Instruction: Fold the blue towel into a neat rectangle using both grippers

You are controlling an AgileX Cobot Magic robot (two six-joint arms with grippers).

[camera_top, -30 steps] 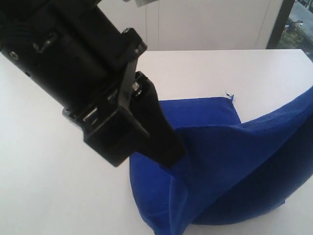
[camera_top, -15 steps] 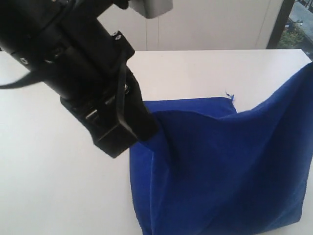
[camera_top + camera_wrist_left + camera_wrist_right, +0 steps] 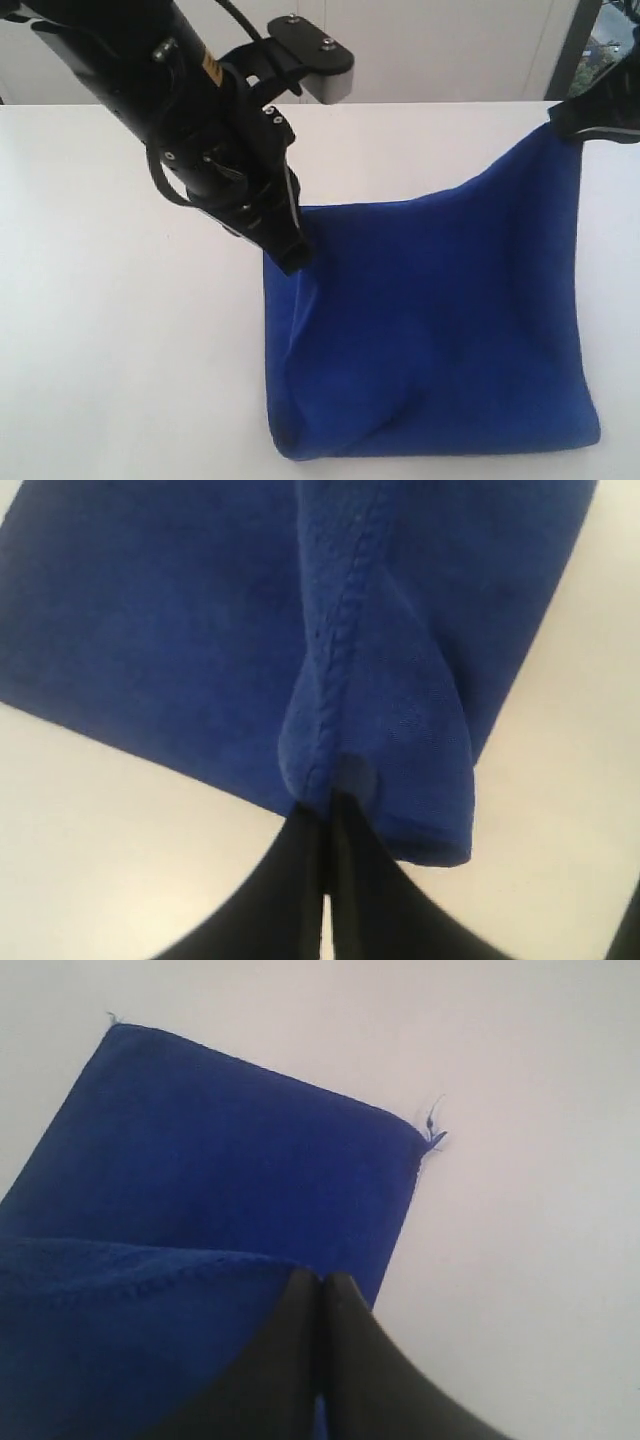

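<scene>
The left gripper [image 3: 290,258] and right gripper [image 3: 588,120] each clamp a corner of the towel [image 3: 440,330], its raised edge stretched between them.

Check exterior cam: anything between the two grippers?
Only the blue towel: its lifted edge spans from left gripper to right gripper in the exterior view, both shut on it.

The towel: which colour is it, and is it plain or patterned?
The towel is plain deep blue; the exterior view shows it best.

Left gripper [image 3: 293,262] angled down, jaws pressed together, right gripper [image 3: 580,120] high at the right, also closed.
</scene>
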